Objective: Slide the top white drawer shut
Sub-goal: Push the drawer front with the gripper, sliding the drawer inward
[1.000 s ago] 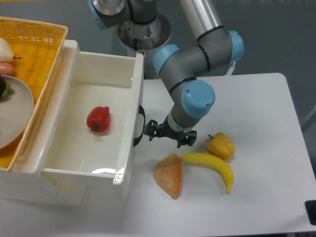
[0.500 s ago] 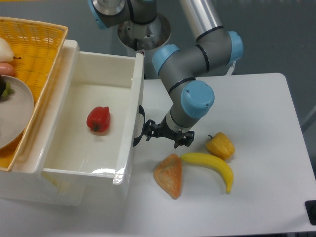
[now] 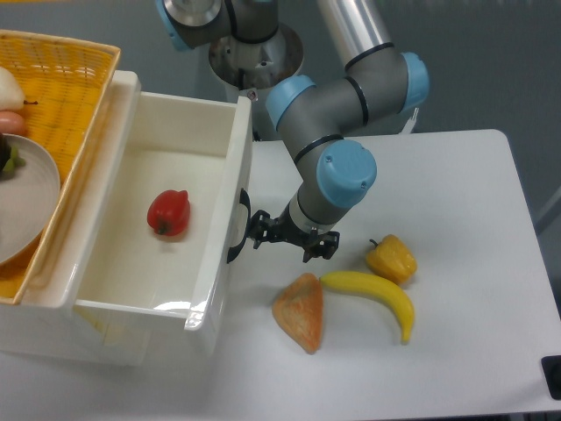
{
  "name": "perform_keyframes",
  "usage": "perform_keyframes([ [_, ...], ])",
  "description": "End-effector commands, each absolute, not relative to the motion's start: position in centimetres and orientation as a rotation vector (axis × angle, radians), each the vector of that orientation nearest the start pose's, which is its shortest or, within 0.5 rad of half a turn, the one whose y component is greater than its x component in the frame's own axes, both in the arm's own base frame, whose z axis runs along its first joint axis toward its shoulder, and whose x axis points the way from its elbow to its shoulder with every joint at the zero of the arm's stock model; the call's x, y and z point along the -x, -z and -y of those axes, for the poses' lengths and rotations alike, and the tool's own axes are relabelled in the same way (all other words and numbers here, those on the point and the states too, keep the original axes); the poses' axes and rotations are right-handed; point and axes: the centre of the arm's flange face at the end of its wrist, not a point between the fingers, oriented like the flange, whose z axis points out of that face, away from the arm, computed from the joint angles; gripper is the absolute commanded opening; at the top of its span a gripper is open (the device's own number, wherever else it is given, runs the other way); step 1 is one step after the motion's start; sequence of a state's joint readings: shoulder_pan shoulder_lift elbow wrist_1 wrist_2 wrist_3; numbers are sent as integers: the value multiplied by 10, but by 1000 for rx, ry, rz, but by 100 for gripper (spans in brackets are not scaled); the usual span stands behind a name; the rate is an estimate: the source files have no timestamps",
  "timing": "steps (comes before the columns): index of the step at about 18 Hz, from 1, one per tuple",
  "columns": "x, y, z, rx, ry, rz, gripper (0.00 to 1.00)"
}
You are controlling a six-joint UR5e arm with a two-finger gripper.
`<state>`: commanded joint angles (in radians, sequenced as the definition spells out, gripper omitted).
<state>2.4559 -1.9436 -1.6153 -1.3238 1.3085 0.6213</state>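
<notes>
The claw (image 3: 282,235) presses sideways at the black handle (image 3: 237,226) of the top white drawer (image 3: 131,263), which lies toward the bench's left edge; its grip is open.

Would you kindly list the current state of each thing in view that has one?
Glossy white plastic top drawer: open, partly pushed in.
Two-finger gripper: beside the drawer's black handle; open.
Red bell pepper: lying inside the drawer.
Yellow wicker basket: holding a plate.
</notes>
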Motion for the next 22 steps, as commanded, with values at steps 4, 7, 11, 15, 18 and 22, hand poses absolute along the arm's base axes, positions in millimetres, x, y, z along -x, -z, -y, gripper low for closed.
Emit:
perform_keyframes([
  [4,346,-288,-510,3030,469,403,100],
  [7,342,-289,-513,3031,470,401,100],
  [11,332,-290,-520,3036,469,380,100],
  [15,327,-294,-521,3034,465,367,100],
  [18,321,-301,-523,3036,464,355,100],
  [22,313,-302,-526,3042,470,345,100],
])
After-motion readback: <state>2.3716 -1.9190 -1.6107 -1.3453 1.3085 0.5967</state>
